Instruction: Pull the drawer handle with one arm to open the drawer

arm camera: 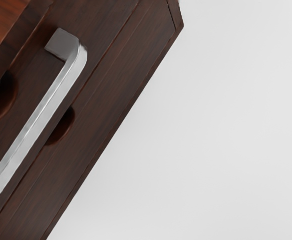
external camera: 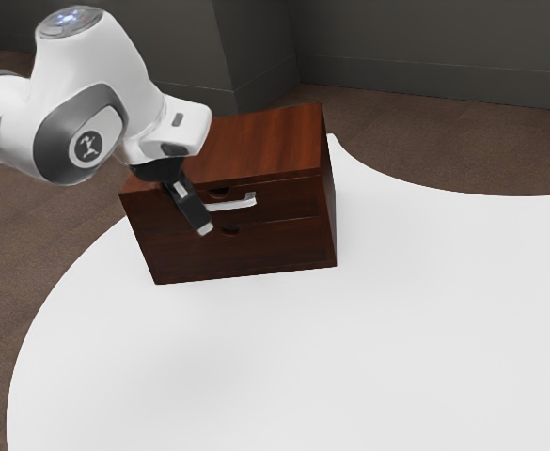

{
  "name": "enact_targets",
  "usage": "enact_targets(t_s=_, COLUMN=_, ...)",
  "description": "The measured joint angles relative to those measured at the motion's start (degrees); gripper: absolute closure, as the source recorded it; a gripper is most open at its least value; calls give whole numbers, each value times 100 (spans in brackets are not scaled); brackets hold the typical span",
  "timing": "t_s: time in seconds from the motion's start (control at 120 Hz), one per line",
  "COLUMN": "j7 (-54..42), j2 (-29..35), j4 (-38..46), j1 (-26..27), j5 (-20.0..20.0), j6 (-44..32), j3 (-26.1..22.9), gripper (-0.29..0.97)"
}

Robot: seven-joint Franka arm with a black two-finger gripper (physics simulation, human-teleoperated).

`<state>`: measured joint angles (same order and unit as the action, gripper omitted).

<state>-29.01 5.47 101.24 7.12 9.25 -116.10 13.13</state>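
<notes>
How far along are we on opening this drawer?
Done: the approach; the gripper sits at the end of the silver handle on the exterior view's left. In hand: getting a grip there. Left: the whole pull, since the drawer front looks flush with the wooden cabinet.

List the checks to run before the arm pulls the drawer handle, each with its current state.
1. Gripper at the handle, by its end nearer the arm: ok.
2. Handle clamped: cannot tell.
3. Drawer front flush with the cabinet, not yet opened: ok.
4. Table in front of the drawer free of obstacles: ok.
5. Cabinet upright on the table: ok.
</notes>
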Motion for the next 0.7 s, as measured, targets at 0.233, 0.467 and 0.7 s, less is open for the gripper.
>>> enact_targets(t_s=0.233, j7=-1049, j2=-258, j4=-16, j1=-111, j5=116, j6=-651, j3=47, gripper=5)
enact_targets(t_s=0.467, j7=-1823, j2=-610, j4=-187, j1=-172, j5=106, j6=-967, j3=163, gripper=32)
enact_targets(t_s=0.7, j7=-2368, j2=-1003, j4=-510, j1=-290, j5=4, j6=-1069, j3=175, gripper=44)
